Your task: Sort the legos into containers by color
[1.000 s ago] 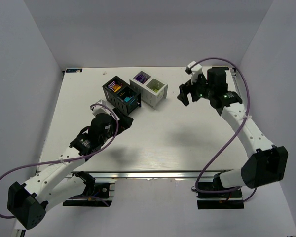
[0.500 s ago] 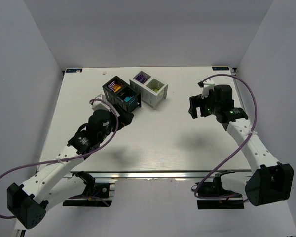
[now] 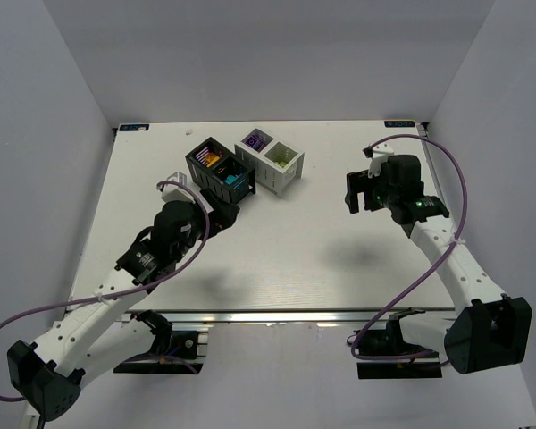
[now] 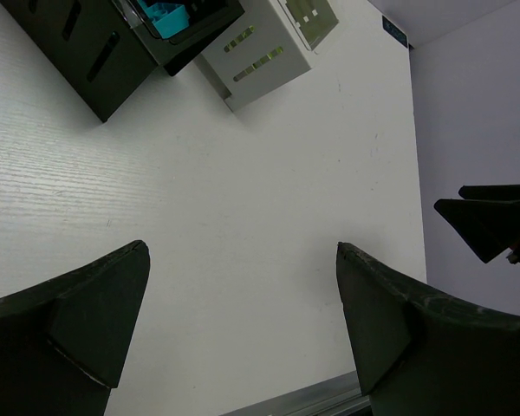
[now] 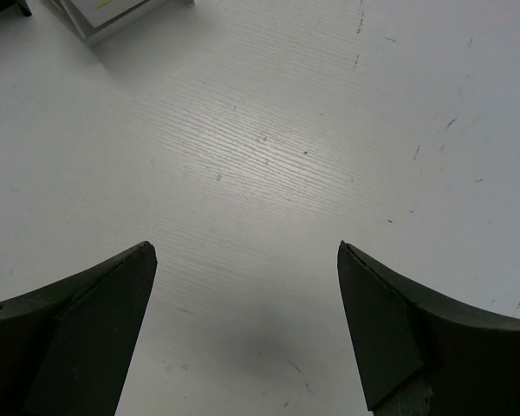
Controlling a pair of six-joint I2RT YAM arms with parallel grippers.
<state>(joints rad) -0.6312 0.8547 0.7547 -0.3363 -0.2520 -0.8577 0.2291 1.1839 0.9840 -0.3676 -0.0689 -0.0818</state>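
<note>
Plainly, the left jaws are spread wide with nothing between them, hanging over bare table [image 3: 295, 259]. The right jaws are spread just as wide and also hold and touch nothing.

There are two boxes, side by side and touching. The black box [image 4: 87, 52] lies just ahead of the left jaws, off to their left side. The white box [image 4: 264, 48] lies further ahead, beyond the black one. From the right jaws, only a corner of the white box [image 5: 113, 13] shows, well ahead and to their left, with open table between.

Each box has two compartments, four in all, and each compartment shows one colour. In the black box the half nearer the left jaws holds teal legos [image 3: 236, 182] and the farther half holds orange legos [image 3: 208, 160]. In the white box the nearer half holds lime legos [image 3: 284, 159] and the farther half holds purple legos [image 3: 255, 141]. How many bricks lie in each compartment cannot be counted.

A small dark label [image 4: 395, 31] sits at the table's far edge, its writing too small to read.
</note>
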